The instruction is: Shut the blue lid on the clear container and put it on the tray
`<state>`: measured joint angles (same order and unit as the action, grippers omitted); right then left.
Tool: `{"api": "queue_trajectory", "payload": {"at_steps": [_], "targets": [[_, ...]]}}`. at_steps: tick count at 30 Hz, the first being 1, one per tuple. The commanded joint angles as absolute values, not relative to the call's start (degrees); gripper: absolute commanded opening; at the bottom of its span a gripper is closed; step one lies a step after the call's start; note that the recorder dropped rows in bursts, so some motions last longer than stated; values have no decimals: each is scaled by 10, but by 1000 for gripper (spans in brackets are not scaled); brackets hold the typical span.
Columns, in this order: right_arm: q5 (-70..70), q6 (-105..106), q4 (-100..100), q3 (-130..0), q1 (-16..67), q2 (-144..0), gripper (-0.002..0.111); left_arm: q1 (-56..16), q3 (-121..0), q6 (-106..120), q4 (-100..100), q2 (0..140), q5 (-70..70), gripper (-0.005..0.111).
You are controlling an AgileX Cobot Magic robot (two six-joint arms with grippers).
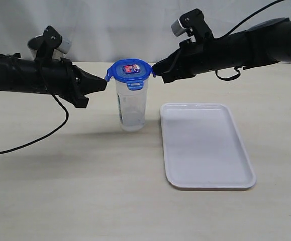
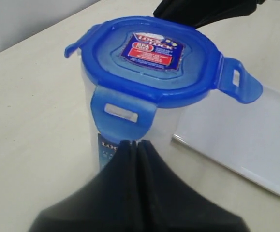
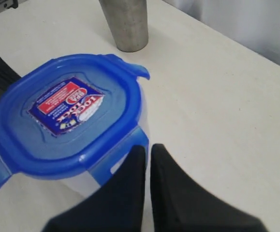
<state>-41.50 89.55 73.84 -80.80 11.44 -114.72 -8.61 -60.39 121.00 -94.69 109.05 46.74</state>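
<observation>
The clear container point(image 1: 132, 108) stands upright on the table, just left of the white tray point(image 1: 205, 145). The blue lid point(image 1: 129, 70) sits on its rim, sticker up. One tab sticks out sideways point(image 2: 239, 81); the tab facing my left gripper hangs down point(image 2: 123, 113). My left gripper point(image 1: 105, 82) is shut, its tip against the lid's left tab. My right gripper point(image 1: 154, 70) is shut with nothing in it, its tip at the lid's right tab point(image 3: 115, 162). In the wrist views both grippers point(image 2: 136, 144) point(image 3: 147, 149) show closed fingers at the lid point(image 3: 65, 113).
A tapered steel cup point(image 3: 125, 21) stands behind the container, partly hidden by my left arm point(image 1: 34, 47). The left arm's black cable point(image 1: 29, 143) loops over the table at the left. Bare table lies in front of the container and tray.
</observation>
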Motion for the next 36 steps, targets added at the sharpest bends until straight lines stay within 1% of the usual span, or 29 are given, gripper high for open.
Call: {"api": "queue_trajectory", "payload": {"at_steps": [1, 17, 24, 29, 32, 36], "targets": [[-425, 881, 721, -809, 115, -1143, 4, -87, -608, 1228, -950, 1093, 470, 0], [-388, 869, 689, -809, 114, -1143, 4, -87, -608, 1228, -951, 1093, 459, 0], [-331, 766, 580, -809, 114, -1107, 4, -87, -608, 1228, -951, 1093, 408, 0], [-330, 736, 581, -809, 114, -1063, 4, -87, -609, 1228, -950, 1095, 399, 0], [-358, 742, 636, -809, 138, -1040, 4, -86, -620, 1228, -948, 1110, 401, 0], [-353, 675, 581, -832, 189, -1045, 4, -86, -621, 1228, -949, 1120, 399, 0]]}}
